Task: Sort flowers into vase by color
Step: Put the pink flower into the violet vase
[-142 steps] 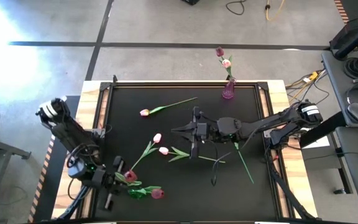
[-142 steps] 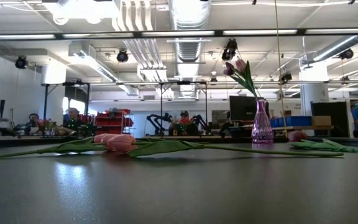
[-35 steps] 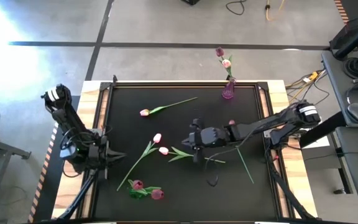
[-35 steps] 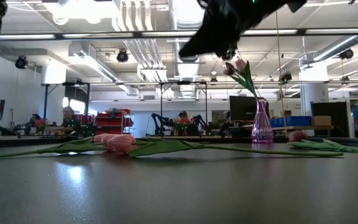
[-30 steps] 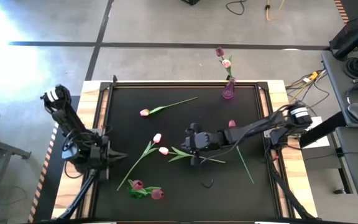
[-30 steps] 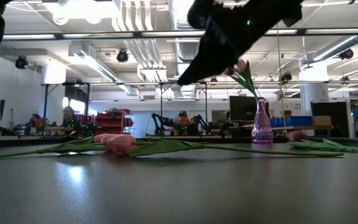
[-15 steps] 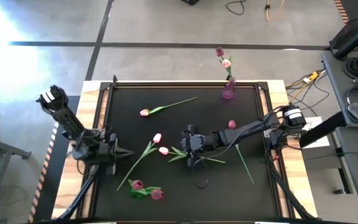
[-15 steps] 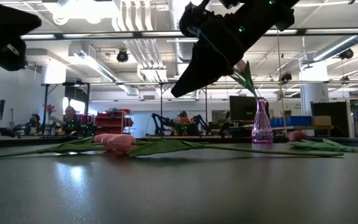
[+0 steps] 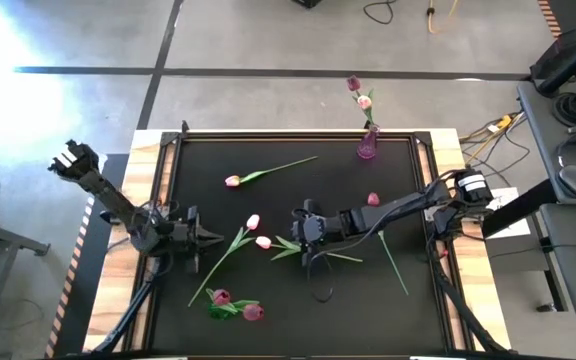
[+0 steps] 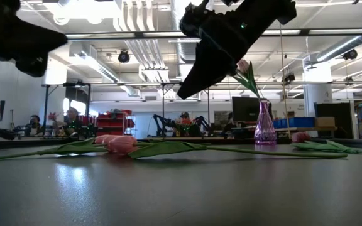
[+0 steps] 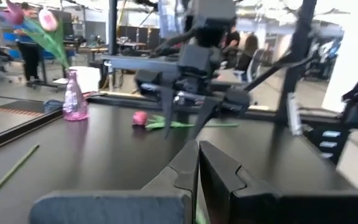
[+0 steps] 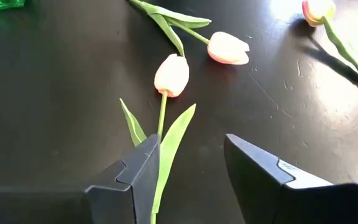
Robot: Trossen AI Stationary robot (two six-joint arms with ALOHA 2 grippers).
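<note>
the right tool point(image 12: 185, 168) hangs open and empty over a pale tulip's stem point(image 12: 160, 118); the left tool point(image 11: 197, 168) is closed.

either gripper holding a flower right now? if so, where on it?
Nothing held. Right gripper is open above a pale tulip's stem, not closed on it. Left gripper is shut and empty.

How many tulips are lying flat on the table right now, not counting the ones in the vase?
6. Three pale tulips mid-table. Two magenta ones at the front edge. One magenta head right of centre.
</note>
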